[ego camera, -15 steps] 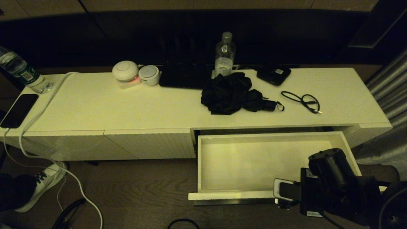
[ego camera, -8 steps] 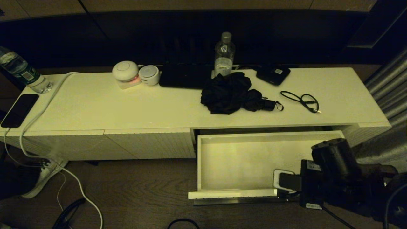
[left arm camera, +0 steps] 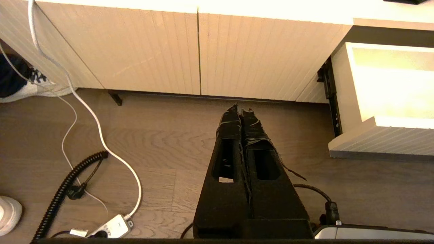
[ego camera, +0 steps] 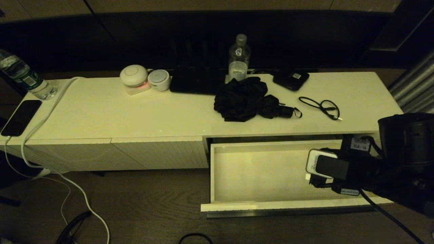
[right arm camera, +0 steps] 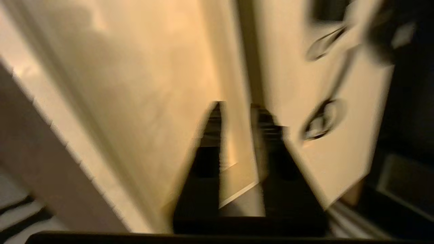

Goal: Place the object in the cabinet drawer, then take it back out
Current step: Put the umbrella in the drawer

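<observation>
At twelve o'clock of the open cabinet drawer (ego camera: 271, 173), the soft, light black umbrella (ego camera: 252, 100) suits a grip on its stiff handle; the right gripper (right arm camera: 235, 108) is narrowly parted, empty.

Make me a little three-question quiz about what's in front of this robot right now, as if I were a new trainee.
1. True or false: the cabinet drawer is pulled out.
2. Which lies on the cabinet top nearest above the drawer? A) crumpled black umbrella B) phone C) round white speaker
3. Fill in: in the right wrist view, the fingers of the right gripper stand ____, with nothing between them.

Key
1. True; its white inside shows bare.
2. A
3. apart. The left gripper hangs shut over the floor.
</observation>
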Motion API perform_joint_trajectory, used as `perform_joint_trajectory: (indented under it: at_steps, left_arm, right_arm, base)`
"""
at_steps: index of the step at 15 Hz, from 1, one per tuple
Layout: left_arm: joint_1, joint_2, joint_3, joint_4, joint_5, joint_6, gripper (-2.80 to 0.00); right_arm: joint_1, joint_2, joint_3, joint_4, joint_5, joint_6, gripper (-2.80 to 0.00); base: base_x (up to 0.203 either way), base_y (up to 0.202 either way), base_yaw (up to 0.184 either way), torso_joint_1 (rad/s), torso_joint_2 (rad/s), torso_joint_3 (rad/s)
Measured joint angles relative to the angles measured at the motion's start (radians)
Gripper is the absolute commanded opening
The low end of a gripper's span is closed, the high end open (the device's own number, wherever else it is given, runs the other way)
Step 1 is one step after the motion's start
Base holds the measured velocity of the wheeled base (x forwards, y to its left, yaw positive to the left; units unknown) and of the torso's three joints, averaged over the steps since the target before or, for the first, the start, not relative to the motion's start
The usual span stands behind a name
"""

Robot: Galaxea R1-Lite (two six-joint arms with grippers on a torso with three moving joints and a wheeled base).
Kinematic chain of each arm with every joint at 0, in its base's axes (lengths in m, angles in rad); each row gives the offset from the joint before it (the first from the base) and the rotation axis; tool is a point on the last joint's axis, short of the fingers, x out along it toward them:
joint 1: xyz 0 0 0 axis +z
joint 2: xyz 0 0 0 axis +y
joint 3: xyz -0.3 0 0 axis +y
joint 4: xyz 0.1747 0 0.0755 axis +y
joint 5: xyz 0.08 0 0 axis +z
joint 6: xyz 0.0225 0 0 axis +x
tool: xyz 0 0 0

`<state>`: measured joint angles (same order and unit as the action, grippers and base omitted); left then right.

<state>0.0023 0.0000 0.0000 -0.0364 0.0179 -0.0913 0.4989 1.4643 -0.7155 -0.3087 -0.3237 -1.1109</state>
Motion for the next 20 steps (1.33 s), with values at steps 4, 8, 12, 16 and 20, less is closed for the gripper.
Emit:
perform_joint_trajectory:
  at_steps: [4, 8, 12, 16, 20]
  left_arm:
    - [0.000, 0.000, 0.000, 0.000, 0.000, 0.000, -2.80]
    - [0.000, 0.000, 0.000, 0.000, 0.000, 0.000, -2.80]
    - [0.000, 0.000, 0.000, 0.000, 0.000, 0.000, -2.80]
    - [0.000, 0.000, 0.000, 0.000, 0.000, 0.000, -2.80]
    - [0.000, 0.000, 0.000, 0.000, 0.000, 0.001, -2.80]
  right_arm:
    - [0.037, 0.034, -0.138, 0.004, -0.055, -0.044, 0.00]
    - [0.052, 0.121, -0.363, 0.134, -0.093, -0.039, 0.00]
    - [0.054, 0.247, -0.652, 0.352, -0.094, 0.001, 0.00]
    - [0.036, 0.380, -0.937, 0.628, -0.057, 0.111, 0.00]
    - [-0.016, 0.518, -1.092, 0.748, 0.019, 0.179, 0.00]
  base:
    - [0.000, 0.000, 0.000, 0.000, 0.00, 0.000]
    - [0.000, 0.000, 0.000, 0.000, 0.00, 0.000]
    - [0.000, 0.000, 0.000, 0.000, 0.00, 0.000]
    - [0.000, 0.000, 0.000, 0.000, 0.00, 0.000]
    - [0.000, 0.000, 0.000, 0.000, 0.00, 0.000]
